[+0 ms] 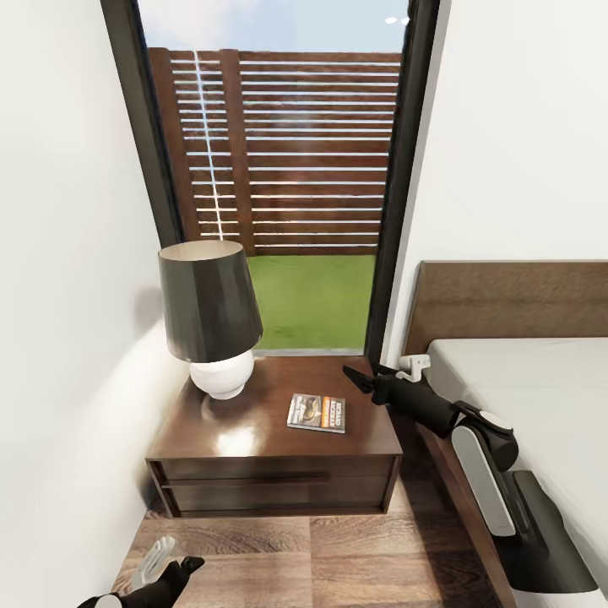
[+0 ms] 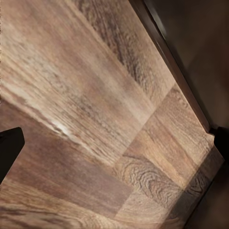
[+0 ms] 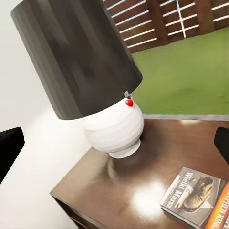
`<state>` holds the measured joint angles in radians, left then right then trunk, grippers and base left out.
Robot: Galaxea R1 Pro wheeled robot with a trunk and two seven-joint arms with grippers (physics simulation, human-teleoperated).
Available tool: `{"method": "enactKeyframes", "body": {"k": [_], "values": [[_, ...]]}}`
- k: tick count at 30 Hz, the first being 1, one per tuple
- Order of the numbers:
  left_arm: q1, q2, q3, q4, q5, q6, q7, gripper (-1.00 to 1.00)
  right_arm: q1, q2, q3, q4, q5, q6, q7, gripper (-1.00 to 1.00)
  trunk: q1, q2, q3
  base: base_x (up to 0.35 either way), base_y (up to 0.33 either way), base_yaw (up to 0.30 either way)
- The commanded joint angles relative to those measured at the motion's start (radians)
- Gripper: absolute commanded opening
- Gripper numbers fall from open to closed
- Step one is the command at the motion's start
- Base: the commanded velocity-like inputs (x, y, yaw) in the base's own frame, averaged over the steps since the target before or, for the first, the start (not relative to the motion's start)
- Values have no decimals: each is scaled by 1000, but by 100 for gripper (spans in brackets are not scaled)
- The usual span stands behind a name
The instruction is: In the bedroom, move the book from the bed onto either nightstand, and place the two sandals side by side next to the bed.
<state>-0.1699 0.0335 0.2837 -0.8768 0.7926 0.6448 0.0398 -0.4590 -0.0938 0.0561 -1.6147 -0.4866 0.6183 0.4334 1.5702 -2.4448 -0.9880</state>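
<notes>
Book [image 3: 194, 196], cover lettering partly legible as "Wielki Marsz", lies flat on nightstand [image 1: 253, 422].

Book [image 1: 317, 413]: thin paperback, dark cover with orange-tan picture and white lettering, lying flat, closed, cover up, on nightstand [image 1: 253, 439] top toward its 4 o'clock corner. Nightstand: low, dark brown, glossy top, two wide drawers shut. Bed [image 1: 540, 371] at 3 o'clock of nightstand: dark wood headboard, pale mattress.
</notes>
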Motion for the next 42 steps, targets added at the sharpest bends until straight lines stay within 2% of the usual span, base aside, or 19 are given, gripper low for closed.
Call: {"method": "enactKeyframes", "body": {"k": [1, 7, 8, 9, 11, 17, 26, 34, 42], "values": [[0, 0, 2, -1, 8, 6, 4, 100, 0, 0, 0, -1, -6, 5, -1, 100, 0, 0, -1, 0, 0, 0], [0, -1, 2, 2, 8, 6, 4, 100, 31, 6, 1, 32, -8, -2, 0, 100, 0, 0, -1, 0, 0, 0], [0, -1, 1, 2, 8, 6, 3, 100, 34, 7, 1, 49, -8, -3, 0, 100, 0, 0, -1, 0, 0, 0], [0, -1, 1, 2, 9, 6, 3, 100, 41, 10, 3, 122, -7, -4, 0, 100, 0, 0, -1, 0, 0, 0], [0, -2, 1, 2, 9, 6, 4, 100, 43, 10, 4, 168, -7, -4, 1, 100, 0, 0, -1, 0, 0, 0], [0, -4, 0, 2, 11, 6, 3, 100, 50, 1, 2, 234, -4, -4, 5, 100, 0, 0, -1, 0, 0, 0], [0, -4, 0, 2, 11, 6, 4, 100, 55, -1, 1, 255, 0, -4, 3, 100, 0, 0, -1, 0, 0, 0], [0, -4, 0, 2, 11, 6, 5, 100, 92, -3, -3, 265, 0, -35, 2, 100, 0, 0, -1, 0, 0, 0], [0, -4, 0, 2, 11, 6, 5, 100, 92, -3, -3, 265, 0, -35, 2, 100, 0, 0, -1, 0, 0, 0]]}}
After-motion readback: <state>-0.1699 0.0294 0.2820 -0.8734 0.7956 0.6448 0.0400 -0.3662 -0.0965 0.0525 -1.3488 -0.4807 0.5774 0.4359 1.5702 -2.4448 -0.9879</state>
